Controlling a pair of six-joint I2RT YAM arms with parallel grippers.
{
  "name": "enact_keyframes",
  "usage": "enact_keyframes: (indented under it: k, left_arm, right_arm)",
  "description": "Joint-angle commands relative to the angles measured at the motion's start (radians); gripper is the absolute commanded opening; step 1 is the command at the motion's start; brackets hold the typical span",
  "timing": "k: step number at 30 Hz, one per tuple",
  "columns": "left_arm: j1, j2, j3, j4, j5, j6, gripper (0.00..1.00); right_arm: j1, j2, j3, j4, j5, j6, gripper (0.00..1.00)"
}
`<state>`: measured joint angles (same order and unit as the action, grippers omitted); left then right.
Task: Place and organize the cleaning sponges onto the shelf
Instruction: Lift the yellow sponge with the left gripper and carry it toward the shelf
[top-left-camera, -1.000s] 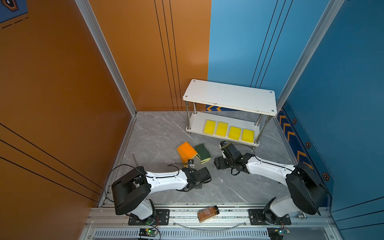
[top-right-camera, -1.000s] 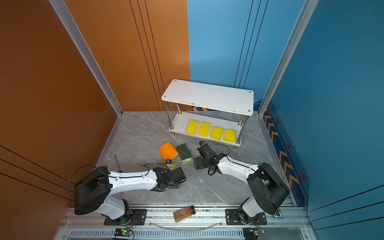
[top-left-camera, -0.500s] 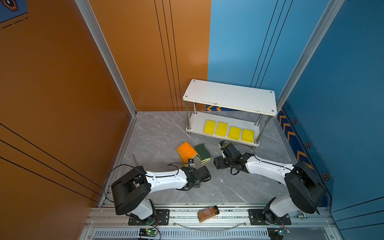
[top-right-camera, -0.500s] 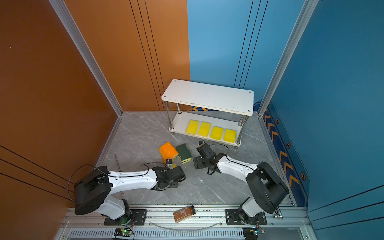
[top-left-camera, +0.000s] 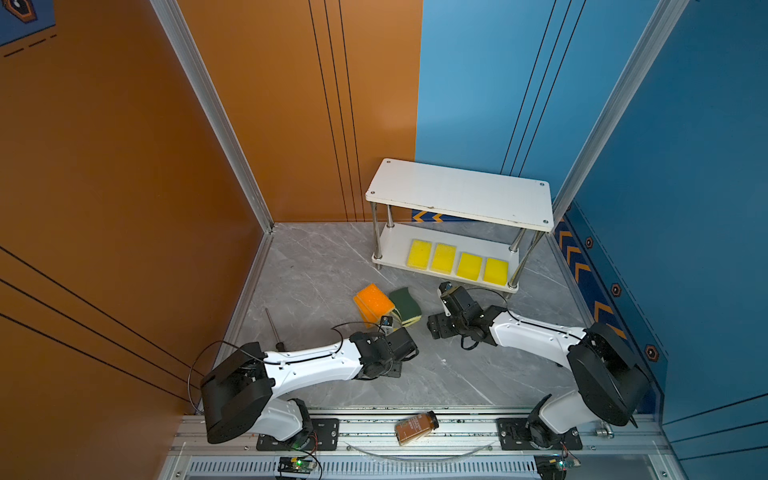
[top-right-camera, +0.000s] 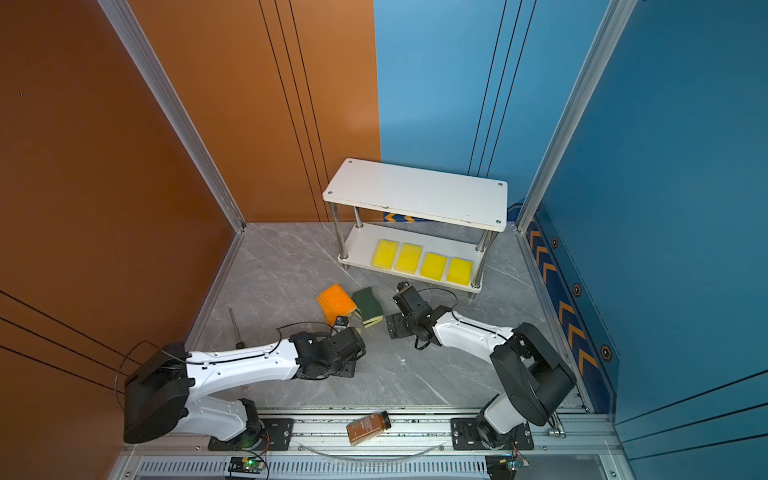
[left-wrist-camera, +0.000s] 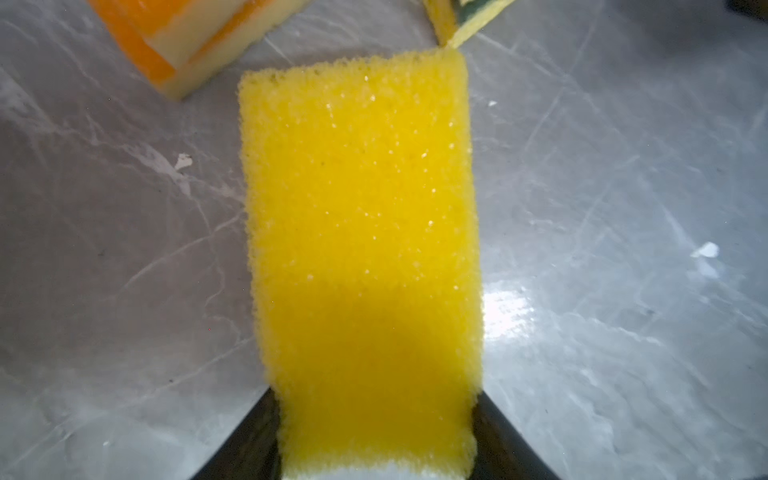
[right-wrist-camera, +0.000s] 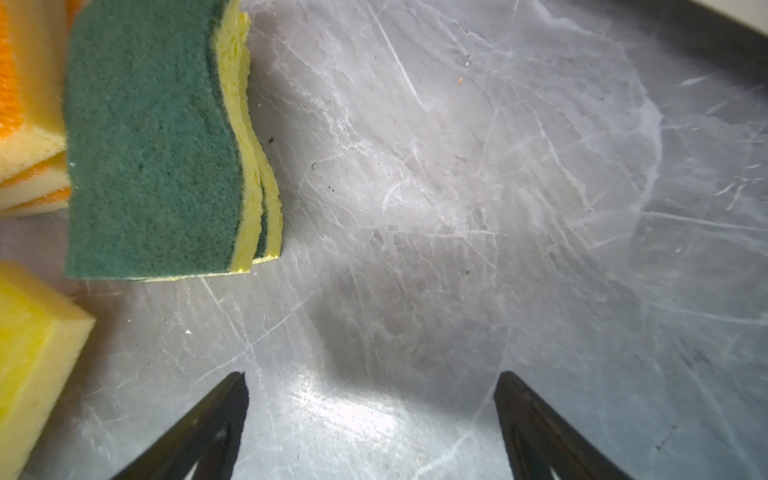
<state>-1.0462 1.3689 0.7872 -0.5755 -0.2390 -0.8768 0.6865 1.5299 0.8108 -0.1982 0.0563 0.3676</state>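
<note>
The left gripper (left-wrist-camera: 376, 419) has its jaws pinching one end of a yellow sponge (left-wrist-camera: 361, 216), low over the bench (left-wrist-camera: 124, 249) beside the orange-topped stack (top-left-camera: 374, 301). Lift straight up before swinging (an end-gripped sponge may droop), then lay it flat beside the four yellow sponges (top-left-camera: 457, 264) on the lower board of the shelf (top-left-camera: 395, 245). The right gripper (right-wrist-camera: 372, 376) has its jaws spread, holding nothing.

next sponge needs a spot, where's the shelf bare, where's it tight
Top board is bare. Lower board: patch between the left post and the four yellow sponges. Crowded: floor where orange stack and green stack sit by the right gripper and left gripper, shut on a yellow sponge.
</note>
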Motion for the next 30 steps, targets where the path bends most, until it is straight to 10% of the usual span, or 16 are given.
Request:
enact_keyframes:
  k: [1,13,30]
  left_arm:
    - [-0.002,-0.066,0.063,-0.096,0.015,0.070,0.61]
    - [0.114,-0.180,0.233,-0.123,-0.080,0.248,0.62]
    - [0.365,0.120,0.494,0.042,0.010,0.681,0.61]
  right_arm:
    - [0.002,0.010,0.025,-0.003,0.007,0.005,0.92]
    - [0.001,0.036,0.040,-0.002,-0.014,-0.001,0.92]
    - [0.033,0.014,0.017,0.001,0.012,0.025,0.92]
